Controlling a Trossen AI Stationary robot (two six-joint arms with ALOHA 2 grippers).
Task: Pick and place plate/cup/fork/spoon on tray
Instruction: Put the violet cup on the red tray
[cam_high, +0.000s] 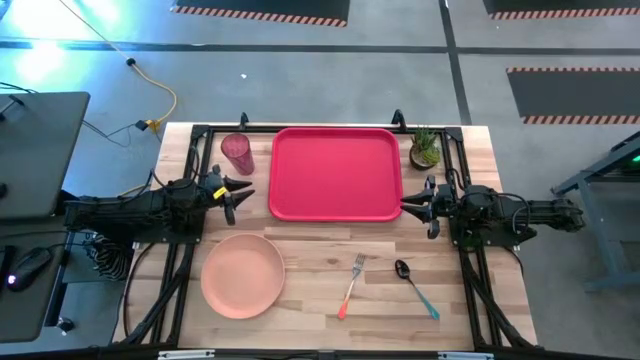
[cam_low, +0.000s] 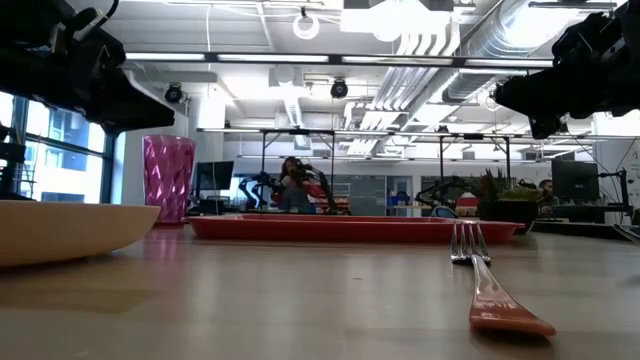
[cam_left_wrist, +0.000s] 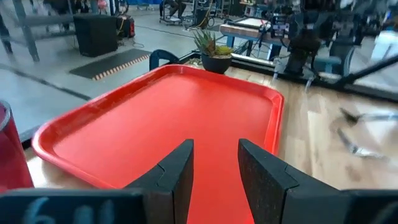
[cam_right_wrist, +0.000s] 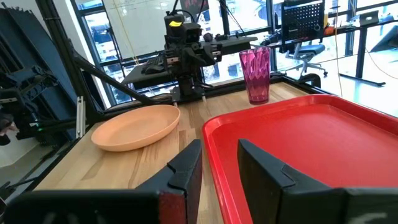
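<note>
The tray (cam_high: 336, 173) lies empty at the middle of the table's far edge, long side along that edge. Nothing has been loaded onto it yet.

The plate (cam_high: 243, 275) sits near the table's near-left corner. Judge it stiff, matte and light; it lies flat, so take it by the raised rim, one finger over and one under. A pinch too shallow may let it tilt out.

The cup (cam_high: 237, 153) stands upright at the far-left corner, just beside the tray's left short side. Its ribbed wall should give fair purchase, but it is taller than wide and will tip if you nudge it. Close across the body at mid-height.

The fork (cam_high: 351, 285) and the spoon (cam_high: 416, 287) lie side by side near the middle of the near edge, apart from each other, both handles pointing toward that edge. Both are slim and lie low on the wood. Expect smooth handles to slip or pivot; grip each across the handle near its balance point.

The left gripper (cam_high: 240, 195) hovers beside the tray's left short side, near the cup, fingers parted by a narrow gap and holding nothing. The right gripper (cam_high: 412, 205) hovers at the tray's right short side, likewise narrowly parted and empty.

A small potted plant (cam_high: 424, 148) stands at the far-right corner. Leave it where it is.
</note>
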